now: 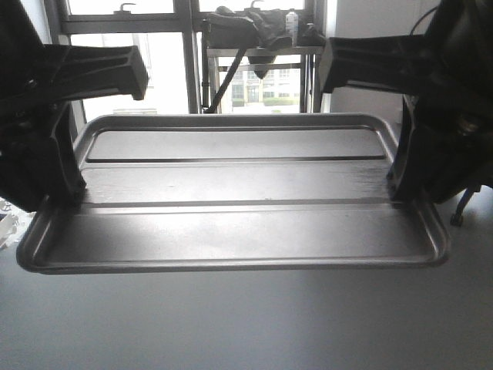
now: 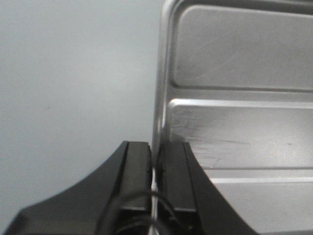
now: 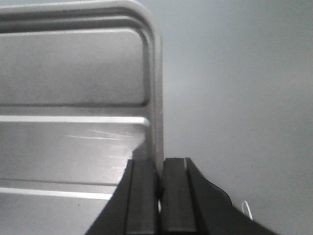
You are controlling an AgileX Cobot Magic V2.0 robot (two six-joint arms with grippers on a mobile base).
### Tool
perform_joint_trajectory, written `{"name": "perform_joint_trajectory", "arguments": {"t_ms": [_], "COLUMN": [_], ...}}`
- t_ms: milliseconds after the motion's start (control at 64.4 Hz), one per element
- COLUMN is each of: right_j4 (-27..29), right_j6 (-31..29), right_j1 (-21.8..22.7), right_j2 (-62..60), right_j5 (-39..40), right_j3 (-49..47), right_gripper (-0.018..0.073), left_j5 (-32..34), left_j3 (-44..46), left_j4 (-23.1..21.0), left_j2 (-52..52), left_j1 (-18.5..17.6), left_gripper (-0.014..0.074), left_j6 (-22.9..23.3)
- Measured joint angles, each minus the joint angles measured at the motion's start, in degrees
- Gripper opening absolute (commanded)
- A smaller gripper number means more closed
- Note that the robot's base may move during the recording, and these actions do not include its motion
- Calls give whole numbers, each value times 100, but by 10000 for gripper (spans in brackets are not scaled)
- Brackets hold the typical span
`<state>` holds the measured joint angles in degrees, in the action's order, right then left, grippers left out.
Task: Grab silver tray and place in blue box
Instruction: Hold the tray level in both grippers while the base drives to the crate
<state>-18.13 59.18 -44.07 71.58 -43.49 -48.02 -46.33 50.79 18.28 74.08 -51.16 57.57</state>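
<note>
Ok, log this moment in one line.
left gripper: shut on silver tray left rim | right gripper: shut on right rim | blue box: not in view

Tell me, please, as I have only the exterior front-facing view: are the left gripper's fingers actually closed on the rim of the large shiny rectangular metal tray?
Observer: Yes; the left wrist view shows the left gripper with one black finger outside the silver tray's raised rim and one inside, pinching it.
Operator: Thank you. Is the right side the same?
Observer: Yes; the right gripper clamps the opposite short rim, between the two lengthwise ridges.
Operator: Can you see the blue box?
Observer: No view shows it; beside the tray the wrist views show only a plain grey surface.
</note>
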Motion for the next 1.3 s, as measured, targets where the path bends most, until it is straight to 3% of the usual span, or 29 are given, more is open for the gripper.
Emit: {"name": "perform_joint_trajectory", "arguments": {"t_ms": [1304], "right_j4": [0], "right_j6": [0], "right_j1": [0], "right_j2": [0], "right_j5": [-5], "right_j3": [0], "right_gripper": [57], "left_j5": [21], "left_j3": [0], "left_j4": [0], "left_j2": [0], "left_j1": [0], "left_gripper": [-9], "left_j6": [0]}}
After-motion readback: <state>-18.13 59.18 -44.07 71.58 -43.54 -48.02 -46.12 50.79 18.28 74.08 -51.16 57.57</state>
